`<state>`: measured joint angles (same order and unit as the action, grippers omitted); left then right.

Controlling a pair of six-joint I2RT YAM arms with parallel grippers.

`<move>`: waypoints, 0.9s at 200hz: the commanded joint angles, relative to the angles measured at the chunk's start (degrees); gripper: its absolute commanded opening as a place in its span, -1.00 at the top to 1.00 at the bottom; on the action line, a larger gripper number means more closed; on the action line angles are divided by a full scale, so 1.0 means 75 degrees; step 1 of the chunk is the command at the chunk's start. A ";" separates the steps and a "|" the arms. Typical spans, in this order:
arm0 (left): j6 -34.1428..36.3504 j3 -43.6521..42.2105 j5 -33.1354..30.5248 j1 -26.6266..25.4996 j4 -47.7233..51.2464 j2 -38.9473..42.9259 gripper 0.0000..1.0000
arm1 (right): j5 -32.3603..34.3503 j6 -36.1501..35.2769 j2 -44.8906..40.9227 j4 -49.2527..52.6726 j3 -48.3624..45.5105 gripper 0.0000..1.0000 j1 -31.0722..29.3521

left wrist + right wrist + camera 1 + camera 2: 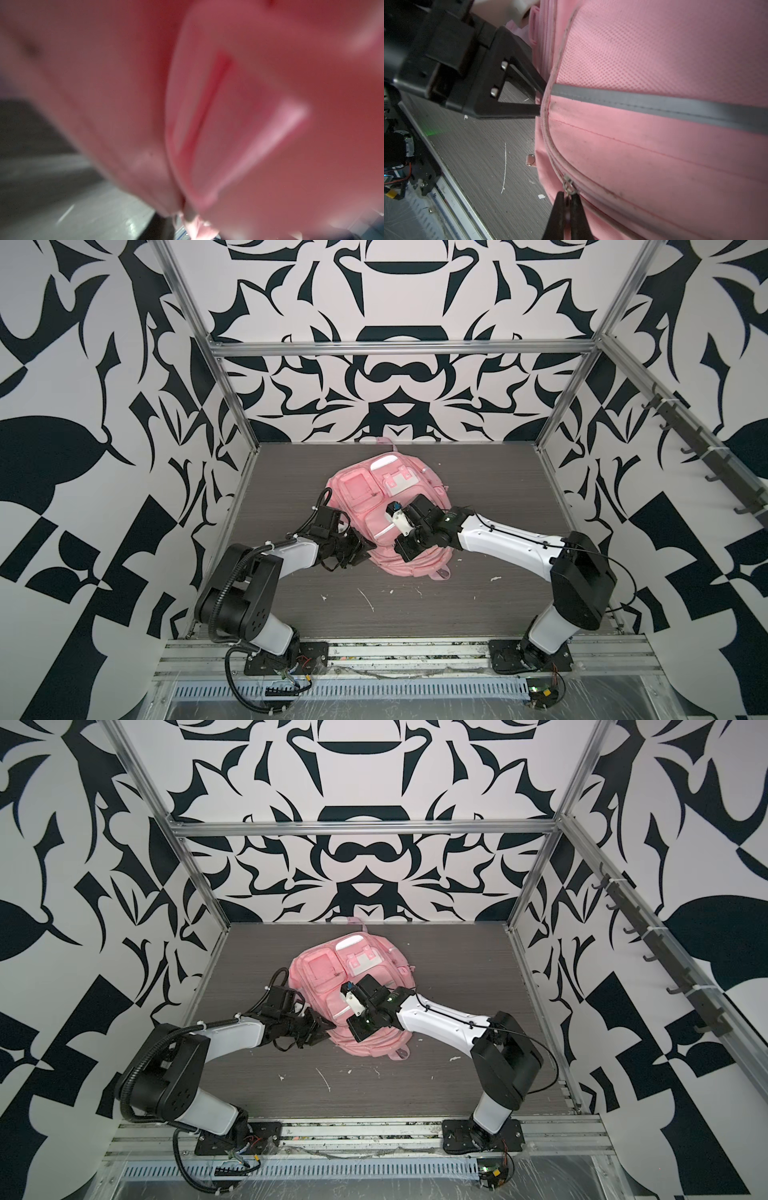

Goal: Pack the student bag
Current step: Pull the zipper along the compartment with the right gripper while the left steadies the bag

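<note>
Black-and-white patterned walls (124, 414) are closing in around a metal frame (399, 349) and a dark grey wood-grain table (498, 506), which is showing a few white scuffs toward its front. The student bag (357, 497) is lying flat near the middle of that table, a little toward the back wall, with its pink zip pockets and pale patches facing up. I am reaching in with my 2 arms, 1 from each side. My left pincer (541, 99) is sitting at the bag's left side. In the right wrist view its 2 black fingers (517, 108) are standing apart and their tips are meeting the bag's piped edge, just where the grey reflective strip (654, 104) is ending. I cannot tell whether they are pinching fabric there, because my left wrist camera is giving only a blur of pink cloth pressed close to the lens. My right pincer (567, 199) is lying over the bag's near half, and its jaws are pressed together on the zip pull (568, 186), whose small metal ring is showing just above the fingertips on the curved zip line.
</note>
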<state>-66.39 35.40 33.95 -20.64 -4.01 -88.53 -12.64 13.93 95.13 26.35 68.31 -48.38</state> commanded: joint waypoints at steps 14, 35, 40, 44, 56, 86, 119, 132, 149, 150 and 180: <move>-0.0219 0.0133 -0.0250 0.0338 -0.0626 -0.0221 0.72 | -0.0273 0.0240 -0.0369 -0.0466 0.0127 1.00 -0.0172; -0.0094 0.0155 -0.0278 0.0564 -0.0466 -0.0156 1.00 | -0.0070 0.0224 -0.0512 -0.0295 0.0061 1.00 -0.0171; -0.0042 0.0173 -0.0285 0.0619 -0.0430 -0.0132 1.00 | -0.0053 0.0187 -0.0541 -0.0224 0.0058 1.00 -0.0170; 0.0022 0.0201 -0.0292 0.0665 -0.0361 -0.0116 1.00 | 0.0000 0.0156 -0.0571 -0.0143 0.0059 1.00 -0.0179; 0.0239 0.0314 -0.0351 0.0787 -0.0033 -0.0040 1.00 | 0.0210 0.0018 -0.0653 0.0145 0.0073 1.00 -0.0178; 0.0949 0.0659 -0.0592 0.1121 0.1005 0.0169 1.00 | 0.0557 -0.0174 -0.0894 0.0736 -0.0034 1.00 -0.0005; 0.2006 0.1134 -0.1013 0.1327 0.2394 0.0432 1.00 | 0.0674 -0.0223 -0.1175 0.1035 -0.0214 1.00 0.0379; 0.2341 0.1276 -0.1153 0.1362 0.2794 0.0526 1.00 | 0.0763 -0.0292 -0.1199 0.1186 -0.0169 1.00 0.0539; 0.2710 0.1458 -0.1296 0.1410 0.3206 0.0611 1.00 | 0.0850 -0.0409 -0.1191 0.1364 -0.0075 1.00 0.0744; 0.2728 0.1469 -0.1300 0.1413 0.3230 0.0612 1.00 | 0.0852 -0.0418 -0.1190 0.1375 -0.0068 1.00 0.0750; 0.3319 0.1698 -0.1551 0.1455 0.3928 0.0772 1.00 | 0.1034 -0.0708 -0.1118 0.1704 0.0159 1.00 0.1173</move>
<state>-47.35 46.04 32.23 -12.25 18.92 -85.10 -8.21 11.20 89.30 30.50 67.26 -42.26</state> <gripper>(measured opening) 0.104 0.073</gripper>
